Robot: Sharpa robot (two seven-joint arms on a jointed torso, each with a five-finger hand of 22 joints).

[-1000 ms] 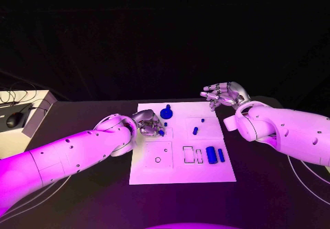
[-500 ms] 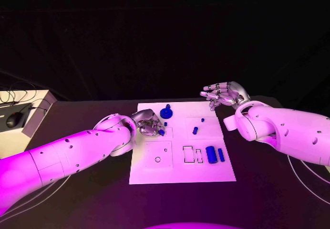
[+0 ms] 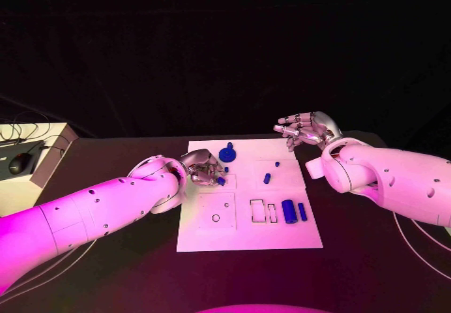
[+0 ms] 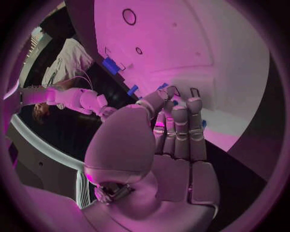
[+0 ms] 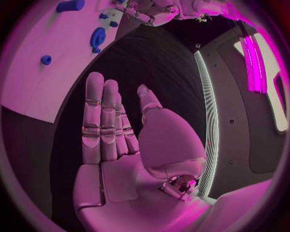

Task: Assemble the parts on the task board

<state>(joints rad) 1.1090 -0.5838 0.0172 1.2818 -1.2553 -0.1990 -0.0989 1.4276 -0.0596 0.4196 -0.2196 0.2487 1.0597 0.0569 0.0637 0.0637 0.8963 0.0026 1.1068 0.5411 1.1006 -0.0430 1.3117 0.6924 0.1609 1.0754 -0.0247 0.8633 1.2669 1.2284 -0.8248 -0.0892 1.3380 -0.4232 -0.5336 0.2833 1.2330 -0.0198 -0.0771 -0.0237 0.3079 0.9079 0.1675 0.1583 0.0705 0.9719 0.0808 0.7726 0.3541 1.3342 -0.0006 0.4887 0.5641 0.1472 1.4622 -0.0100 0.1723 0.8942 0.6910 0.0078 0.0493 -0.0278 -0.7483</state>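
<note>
Black surface carries the white task board at its middle, and a pale box with a dark mouse-like thing on it sits at the left edge. From the head view, the left hand hovers at the board's left edge, near its far corner, fingers curled in around a small blue part. A round blue part stands on the board just beyond that hand, toward the far edge. Two small blue pieces lie near the board's middle, and two blue cylinders lie side by side near its right edge, beside narrow rectangular slots. The right hand hovers off the board's far right corner, fingers apart and lightly bent, holding nothing. Against the frame half a second earlier, hands and parts sit in the same places; I see no shift.

From the left wrist view, the left hand has its fingers held together above the task board, with bits of blue showing at the fingertips; the grasp itself is partly hidden. More blue parts lie along the board's edge.

From the right wrist view, the right hand is flat and spread, empty, over the dark surface just off the task board. A blue round part and a small blue stud stand on the board, and the left hand shows at its far side.
</note>
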